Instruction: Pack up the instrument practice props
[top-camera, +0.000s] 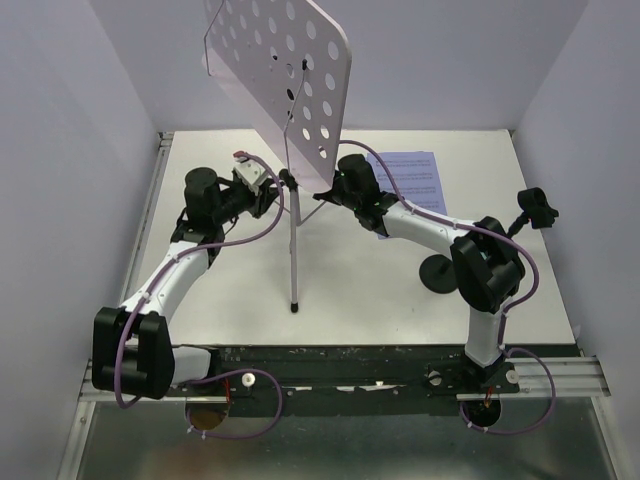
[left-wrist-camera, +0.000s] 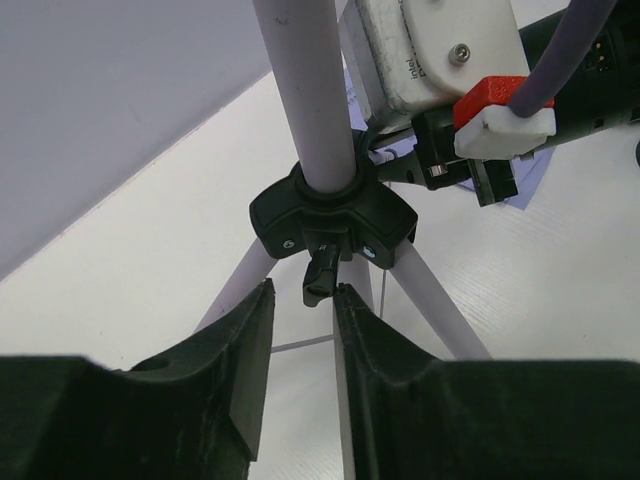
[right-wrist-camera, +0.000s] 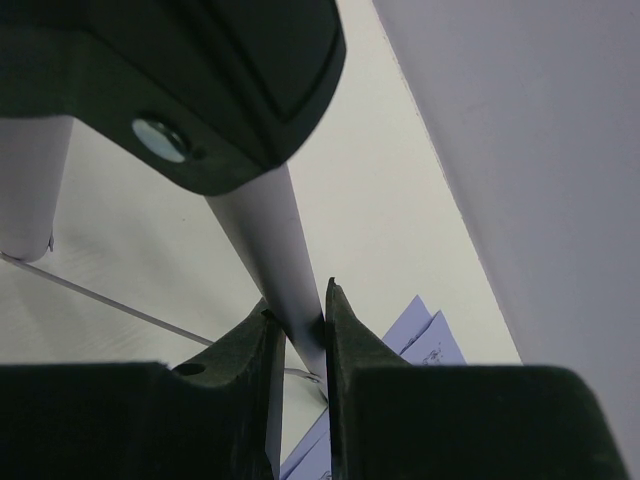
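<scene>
Right fingers (right-wrist-camera: 345, 375) pinching tripod leg (right-wrist-camera: 268, 250), left fingers (left-wrist-camera: 245, 345) parted

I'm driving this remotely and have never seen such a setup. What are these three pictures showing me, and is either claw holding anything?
These are two robot arms bolted at the near edge of a white table, each ending in a two-finger claw. The wide picture looks down from above and behind them. The other two come from a camera on each wrist, so the dark shapes along the bottom are that arm's own fingers.

In the middle stands a music stand: a silver pole, a lilac perforated plate and tripod legs. Sheet-music pages lie to the far right, and a black clip holder stands nearer on the right.

The left gripper is open, just below a small lever on the black hub. The right gripper is shut on one tripod leg.
</scene>
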